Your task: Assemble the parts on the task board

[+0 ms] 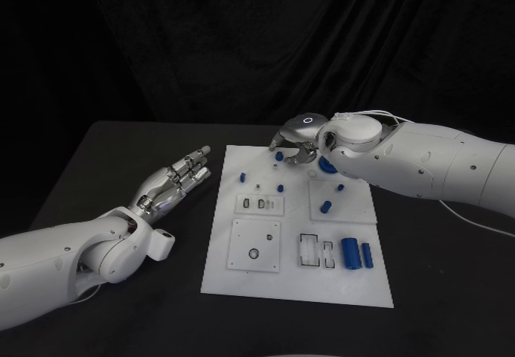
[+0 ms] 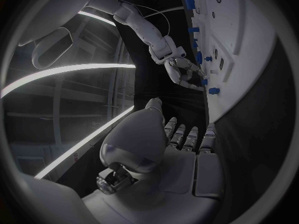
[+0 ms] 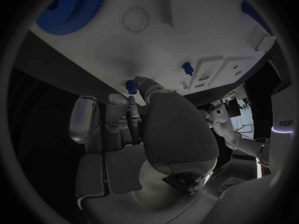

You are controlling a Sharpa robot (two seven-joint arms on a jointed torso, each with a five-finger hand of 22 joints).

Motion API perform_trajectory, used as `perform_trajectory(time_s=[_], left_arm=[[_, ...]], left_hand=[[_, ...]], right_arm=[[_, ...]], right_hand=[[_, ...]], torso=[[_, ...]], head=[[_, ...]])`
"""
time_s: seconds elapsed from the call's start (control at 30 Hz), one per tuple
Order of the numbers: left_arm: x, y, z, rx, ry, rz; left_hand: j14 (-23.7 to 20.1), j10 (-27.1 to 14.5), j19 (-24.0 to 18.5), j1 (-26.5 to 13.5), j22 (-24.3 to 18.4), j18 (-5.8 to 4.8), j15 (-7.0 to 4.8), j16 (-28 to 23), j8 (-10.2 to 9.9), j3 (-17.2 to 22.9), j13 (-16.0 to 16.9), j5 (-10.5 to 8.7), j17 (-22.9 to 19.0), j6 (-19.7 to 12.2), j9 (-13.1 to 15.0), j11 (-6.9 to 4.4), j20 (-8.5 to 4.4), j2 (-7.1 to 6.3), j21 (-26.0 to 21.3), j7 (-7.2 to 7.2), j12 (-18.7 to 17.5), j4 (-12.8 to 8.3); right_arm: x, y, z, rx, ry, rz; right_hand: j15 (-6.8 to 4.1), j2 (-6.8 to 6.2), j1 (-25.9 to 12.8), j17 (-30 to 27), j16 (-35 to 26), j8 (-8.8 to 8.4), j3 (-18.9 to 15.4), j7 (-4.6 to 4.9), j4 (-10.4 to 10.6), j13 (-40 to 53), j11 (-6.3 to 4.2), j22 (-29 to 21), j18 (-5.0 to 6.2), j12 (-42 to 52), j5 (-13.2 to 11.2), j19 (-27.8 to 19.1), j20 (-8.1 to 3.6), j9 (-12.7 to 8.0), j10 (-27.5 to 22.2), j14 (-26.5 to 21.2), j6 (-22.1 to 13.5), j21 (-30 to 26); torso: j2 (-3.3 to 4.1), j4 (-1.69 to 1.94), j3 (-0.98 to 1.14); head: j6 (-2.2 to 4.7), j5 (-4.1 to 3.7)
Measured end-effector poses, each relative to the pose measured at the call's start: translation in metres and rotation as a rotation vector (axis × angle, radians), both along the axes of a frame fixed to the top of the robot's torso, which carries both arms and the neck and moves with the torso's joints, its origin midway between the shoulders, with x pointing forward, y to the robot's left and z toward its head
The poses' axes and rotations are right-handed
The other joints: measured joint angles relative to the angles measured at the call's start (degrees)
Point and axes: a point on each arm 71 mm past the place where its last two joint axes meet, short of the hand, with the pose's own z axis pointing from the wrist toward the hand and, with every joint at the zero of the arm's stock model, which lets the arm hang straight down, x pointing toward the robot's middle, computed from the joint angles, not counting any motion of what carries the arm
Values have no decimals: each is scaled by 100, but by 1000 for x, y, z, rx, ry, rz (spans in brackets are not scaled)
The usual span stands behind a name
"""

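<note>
The white task board lies in the middle of the table. My right hand hangs over its far edge with the fingers curled down around a small blue peg. In the right wrist view the thumb tip touches that peg, which stands on the board with a fingertip close on its other side; whether it is pinched is unclear. A blue gear lies just beside the hand. My left hand hovers left of the board, fingers stretched out and apart, holding nothing.
More blue parts sit on the board: small pegs and two cylinders near the front right. White inset plates with slots and holes cover the middle. Bare black table surrounds the board.
</note>
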Motion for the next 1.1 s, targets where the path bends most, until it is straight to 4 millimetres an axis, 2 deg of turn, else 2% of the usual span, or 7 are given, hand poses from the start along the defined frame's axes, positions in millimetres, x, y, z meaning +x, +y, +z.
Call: perform_trajectory(time_s=[0.13,0.33,0.73,0.87,0.93,1.0,1.1], left_arm=[[0,1,0,1,0,2],[-1,5,0,3,0,8],[-1,8,0,5,1,13],[-1,7,0,4,1,11],[0,7,0,5,1,10],[0,7,0,4,1,9],[0,6,0,4,1,7]], left_hand=[[0,0,0,0,0,1,0,0,0,0,0,0,0,0,0,0,0,0,0,0,0,0],[0,0,0,-1,0,0,0,0,0,0,-1,0,0,0,-1,0,0,0,0,0,0,0],[0,0,0,-1,0,0,0,0,0,0,-1,22,0,0,-1,0,0,0,0,0,0,0],[0,0,0,1,0,0,0,0,0,0,-1,27,0,0,-1,0,0,2,0,0,0,-1],[0,0,0,22,0,0,0,0,0,16,-1,49,0,0,-1,0,0,22,0,0,0,-16],[0,0,0,36,0,0,0,0,0,16,-1,49,0,0,-2,0,0,7,0,0,0,-16],[0,0,0,44,0,0,0,0,0,16,-1,49,0,0,-2,0,0,-1,0,0,0,-16]], right_arm=[[-3,-7,1,24,-13,1],[-12,-29,14,89,-64,7],[-33,-101,30,149,-116,-63],[-36,-120,27,143,-104,-97],[-38,-126,26,139,-96,-109],[-40,-132,23,133,-84,-124],[-41,-137,18,123,-64,-145]], right_hand=[[-7,24,-24,-62,-50,0,-61,-4,2,-15,-15,-55,1,-28,0,-58,-18,-90,-277,-48,-186,-83],[-28,58,11,-72,-49,0,-109,99,-13,68,-37,-51,0,38,0,-58,-18,-142,241,-69,-123,-121],[-77,106,51,-212,-185,48,50,413,33,748,-134,-45,0,872,-1,-113,-73,-256,2158,-118,366,-269],[-186,65,49,-251,-268,48,-56,407,69,3122,-286,-61,0,3590,14,-156,-185,-386,1692,-157,491,-415],[-206,-2,-63,265,101,48,-69,407,172,5050,-337,106,1,5519,14,-57,-233,-437,2125,-14,491,-323],[-238,25,-271,1586,1006,48,-148,380,312,6693,-379,297,-3,7229,14,220,-242,-442,3241,374,562,71],[-279,41,-541,2480,2025,48,-308,384,473,7113,-418,337,-185,8374,14,573,-275,-437,4117,520,575,627]], torso=[[-1,-3,2],[-3,-5,8],[-14,-32,18],[-24,-51,21],[-28,-63,21],[-30,-73,21],[-32,-81,23]], head=[[52,0],[64,28],[83,49],[60,79],[50,92],[43,100],[34,101]])
